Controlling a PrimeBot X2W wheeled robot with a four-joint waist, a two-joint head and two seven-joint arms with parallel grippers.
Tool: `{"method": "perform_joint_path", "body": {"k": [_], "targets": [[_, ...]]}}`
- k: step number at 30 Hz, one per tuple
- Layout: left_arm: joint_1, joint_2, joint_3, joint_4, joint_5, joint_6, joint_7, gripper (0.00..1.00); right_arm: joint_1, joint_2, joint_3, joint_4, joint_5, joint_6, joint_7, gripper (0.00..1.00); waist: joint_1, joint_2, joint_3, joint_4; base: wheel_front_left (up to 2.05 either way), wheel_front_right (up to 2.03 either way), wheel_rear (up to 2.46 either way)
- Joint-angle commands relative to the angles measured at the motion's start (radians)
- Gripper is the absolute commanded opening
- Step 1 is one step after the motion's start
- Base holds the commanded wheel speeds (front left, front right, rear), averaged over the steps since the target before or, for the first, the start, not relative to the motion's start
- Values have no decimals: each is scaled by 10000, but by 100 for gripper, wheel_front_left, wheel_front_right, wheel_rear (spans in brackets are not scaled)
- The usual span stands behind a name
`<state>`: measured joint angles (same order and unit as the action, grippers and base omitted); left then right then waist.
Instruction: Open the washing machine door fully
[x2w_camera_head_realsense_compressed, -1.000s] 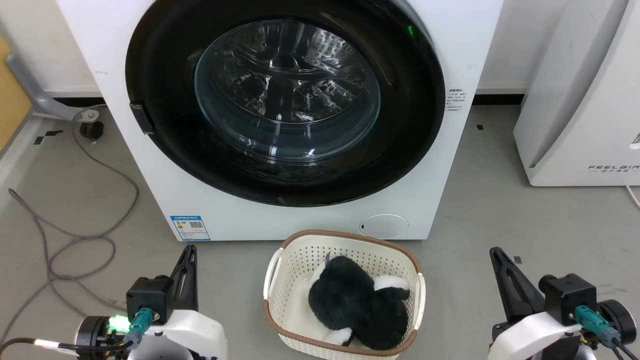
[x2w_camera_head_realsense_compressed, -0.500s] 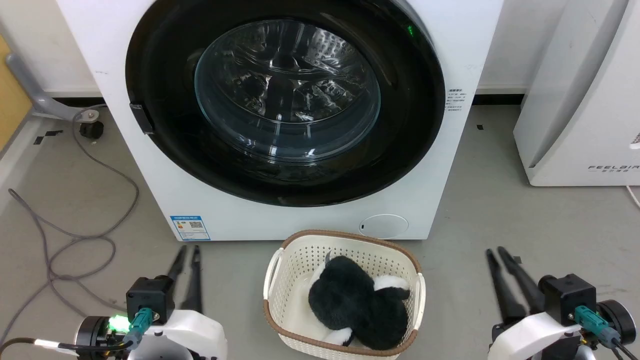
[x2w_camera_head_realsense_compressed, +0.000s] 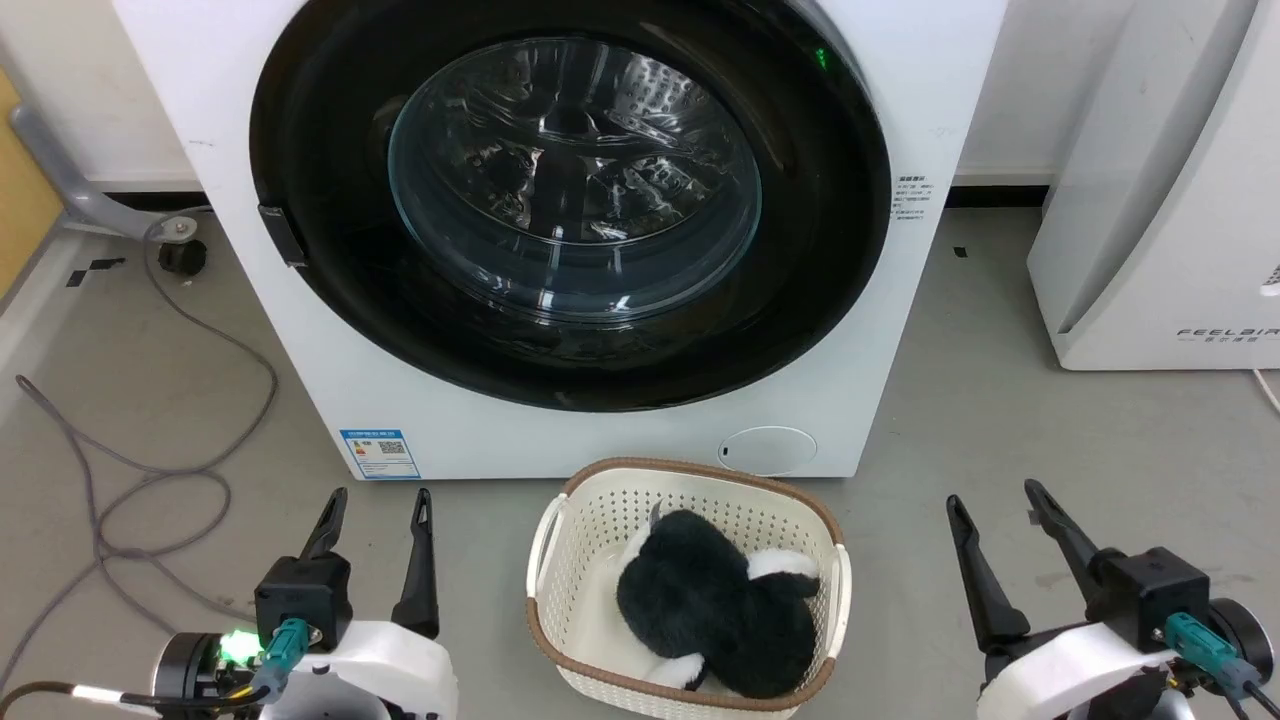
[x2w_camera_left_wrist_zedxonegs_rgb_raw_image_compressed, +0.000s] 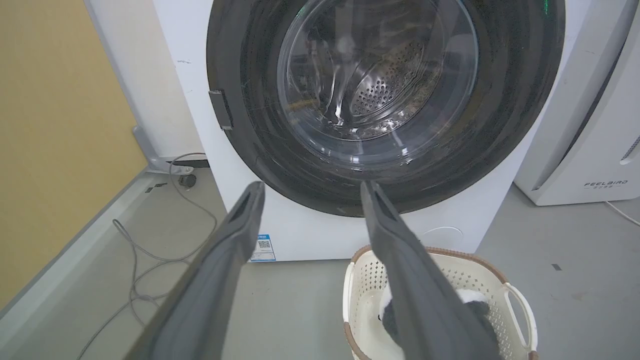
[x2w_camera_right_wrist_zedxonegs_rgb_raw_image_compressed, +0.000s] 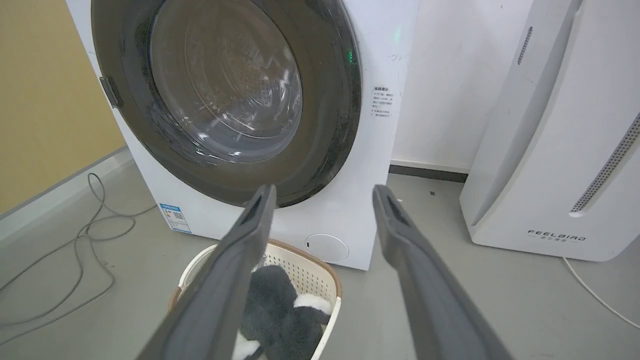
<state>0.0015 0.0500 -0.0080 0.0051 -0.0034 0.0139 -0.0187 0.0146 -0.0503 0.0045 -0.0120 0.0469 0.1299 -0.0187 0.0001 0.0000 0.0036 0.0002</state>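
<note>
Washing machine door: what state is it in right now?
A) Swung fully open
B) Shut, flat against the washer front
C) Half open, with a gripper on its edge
B: the washing machine door sits flat in the front of the washer, and the left gripper and the right gripper are both open and clear of it.

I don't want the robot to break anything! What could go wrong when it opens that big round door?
The glossy black round washing machine door is shut, with just a small dark tab at its left edge, so the open left gripper might slip off. The white perforated plastic basket stands close in front and could get bumped.
</note>
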Motion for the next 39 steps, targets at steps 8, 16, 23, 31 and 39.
{"method": "perform_joint_path", "body": {"k": [8,16,23,31,39], "targets": [[-4,2,-89,-37,-109,207,-251,100,63,0,-51,-232,674,1,-253,75,-1,0,20,9,0,0,0],[-5,2,-149,-56,-134,333,-418,100,71,0,-101,-306,1763,2,-419,0,-1,0,39,19,0,0,0],[-13,2,-201,-73,-164,443,-564,100,18,0,-181,-236,3654,2,-566,0,-1,0,65,35,0,0,0],[-29,2,-237,-99,-178,537,-710,100,-107,0,-328,-68,6043,3,-711,0,-1,0,122,72,0,0,0],[-143,2,-275,-135,-154,611,-877,100,-494,1,-688,170,7909,3,-755,0,-1,0,305,146,0,0,0]]}}
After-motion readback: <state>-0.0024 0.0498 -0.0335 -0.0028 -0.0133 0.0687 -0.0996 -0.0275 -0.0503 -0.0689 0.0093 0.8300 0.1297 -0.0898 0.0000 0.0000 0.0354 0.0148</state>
